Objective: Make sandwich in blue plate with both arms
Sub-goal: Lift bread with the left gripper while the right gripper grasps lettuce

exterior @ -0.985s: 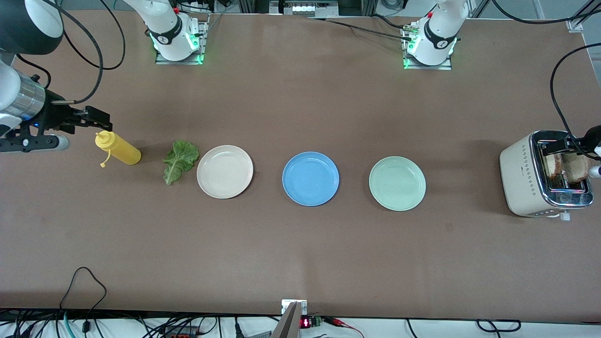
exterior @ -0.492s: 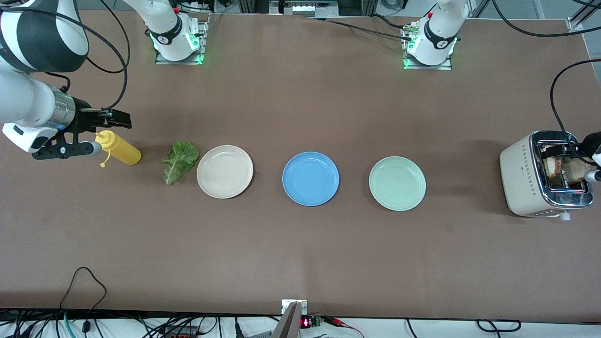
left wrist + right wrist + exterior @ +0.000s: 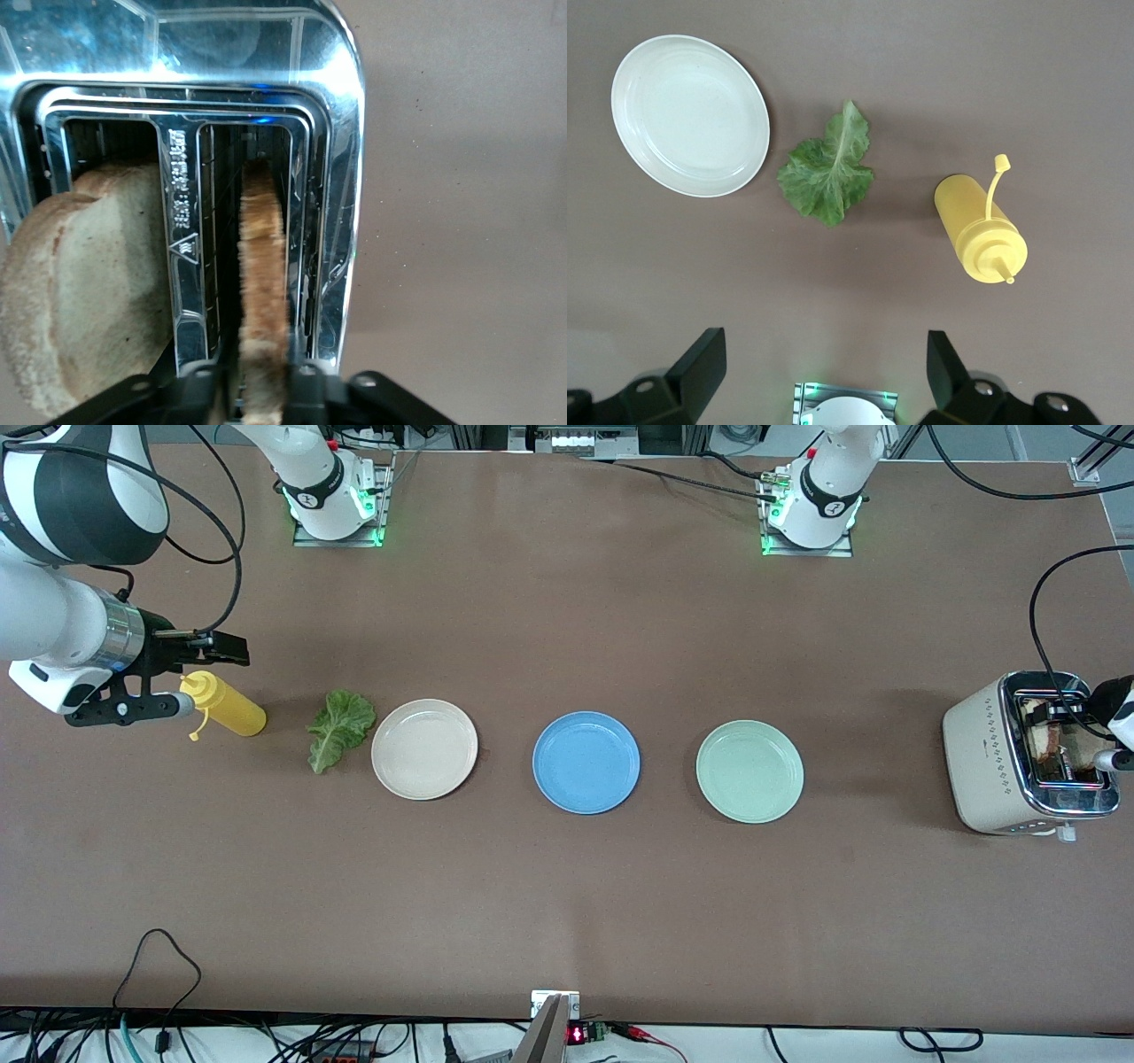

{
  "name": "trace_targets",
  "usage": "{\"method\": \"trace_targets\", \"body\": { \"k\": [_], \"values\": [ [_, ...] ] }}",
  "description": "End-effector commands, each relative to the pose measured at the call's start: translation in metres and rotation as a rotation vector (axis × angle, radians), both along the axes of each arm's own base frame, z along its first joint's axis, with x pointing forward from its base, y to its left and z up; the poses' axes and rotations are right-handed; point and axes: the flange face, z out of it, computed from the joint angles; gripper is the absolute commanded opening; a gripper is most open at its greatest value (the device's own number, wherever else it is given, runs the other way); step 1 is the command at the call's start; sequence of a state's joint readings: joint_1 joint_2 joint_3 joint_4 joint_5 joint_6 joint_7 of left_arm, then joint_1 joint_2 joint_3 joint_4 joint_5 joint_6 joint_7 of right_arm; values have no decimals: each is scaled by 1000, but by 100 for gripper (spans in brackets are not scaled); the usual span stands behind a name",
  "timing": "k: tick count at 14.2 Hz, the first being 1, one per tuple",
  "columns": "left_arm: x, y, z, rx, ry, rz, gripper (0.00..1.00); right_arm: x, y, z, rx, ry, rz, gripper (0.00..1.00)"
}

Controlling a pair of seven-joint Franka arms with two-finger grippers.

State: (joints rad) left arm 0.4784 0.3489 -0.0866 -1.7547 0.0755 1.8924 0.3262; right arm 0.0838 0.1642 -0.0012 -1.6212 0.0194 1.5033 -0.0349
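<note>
1. Brown matte surface (image 3: 567, 921) fills the front view, with three round plates in a row across the middle of the frame.
2. At the centre of the frame sits the plain medium-blue plate (image 3: 586, 762), bare, between a cream-white plate (image 3: 424, 748) and a pale mint-green plate (image 3: 749, 771).
3. Beside the cream-white plate, toward the right arm's end, lie a ruffled green lettuce leaf (image 3: 339, 729) and a yellow squeeze bottle (image 3: 226, 707) on its side.
4. The right pincer (image 3: 824, 372) hangs over the surface by the bottle, jaws spread wide, holding nothing.
5. At the left arm's end stands a cream toaster (image 3: 983, 753) with a chrome top; a light-tan bread slice (image 3: 89, 310) leans out of one slot.
6. The left pincer (image 3: 252, 390) is at the other slot, jaws drawn narrow and pressed against both faces of a second, crust-edged bread slice (image 3: 263, 257).
</note>
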Motion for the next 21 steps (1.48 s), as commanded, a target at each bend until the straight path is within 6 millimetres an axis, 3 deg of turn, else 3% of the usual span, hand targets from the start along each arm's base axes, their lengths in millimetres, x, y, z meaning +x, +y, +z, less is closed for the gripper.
{"method": "trace_targets", "body": {
  "k": [1, 2, 3, 6, 8, 9, 11, 13, 16, 19, 21],
  "values": [
    [-1, 4, 4, 3, 7, -4, 1, -2, 1, 2, 1, 8, -12, 100],
    [-1, 5, 12, 2, 5, -14, 1, -1, 0, 2, 1, 8, -13, 100],
    [1, 5, 33, 7, -4, -17, 1, -2, 1, 2, 1, 8, -12, 100],
    [12, -9, 119, 10, -7, -36, 1, -1, 0, 2, 1, 8, -15, 100],
    [23, -48, 166, -12, -4, -95, 1, -1, 0, 2, 0, 8, -16, 100],
    [27, -73, 174, -26, 4, -127, 1, -1, 0, 2, 0, 8, -16, 100],
    [36, -133, 174, -55, 26, -190, 1, 0, 0, -5, 0, 13, -17, 100],
    [45, -199, 147, -80, 72, -144, 1, 6, 2, -20, 1, 13, -15, 100],
    [59, -322, 110, -101, 93, -86, 1, 2, 1, -85, 5, -53, -21, 100],
    [56, -441, 80, -111, 67, -64, 1, -8, -1, -141, 9, -129, -28, 100],
    [54, -505, 58, -191, 47, -13, 1, -19, -3, -177, 11, -171, -33, 100]
  ]
}}
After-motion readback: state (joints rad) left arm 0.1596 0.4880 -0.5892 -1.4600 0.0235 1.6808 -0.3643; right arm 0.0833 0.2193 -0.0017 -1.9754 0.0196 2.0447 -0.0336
